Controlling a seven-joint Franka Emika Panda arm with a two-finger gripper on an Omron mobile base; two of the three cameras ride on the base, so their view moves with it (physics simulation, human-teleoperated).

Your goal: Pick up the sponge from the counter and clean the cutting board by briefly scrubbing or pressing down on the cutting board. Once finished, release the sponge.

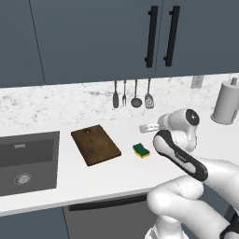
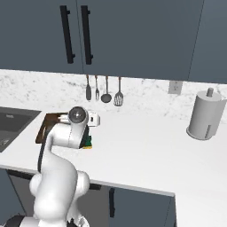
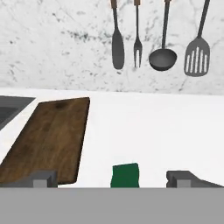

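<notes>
The sponge [image 1: 141, 150], a small block with a dark green top and a yellow underside, lies on the white counter [image 1: 126, 172] just right of the cutting board [image 1: 95, 144]. The board is a flat dark brown rectangle. My gripper [image 3: 113, 179] hangs above the counter, over the sponge [image 3: 125, 175], and faces the backsplash. Its fingertips [image 3: 43, 178] stand wide apart and open, with nothing held. The sponge sits low between them in the hand view, with the cutting board [image 3: 48, 140] to its left. In the right base view my arm hides most of the sponge [image 2: 89, 142].
A dark grey sink [image 1: 28, 163] is set into the counter left of the board. Several utensils [image 1: 133, 95] hang on the marbled backsplash behind. A paper towel roll [image 2: 205, 116] stands at the far right. Dark cabinets hang overhead.
</notes>
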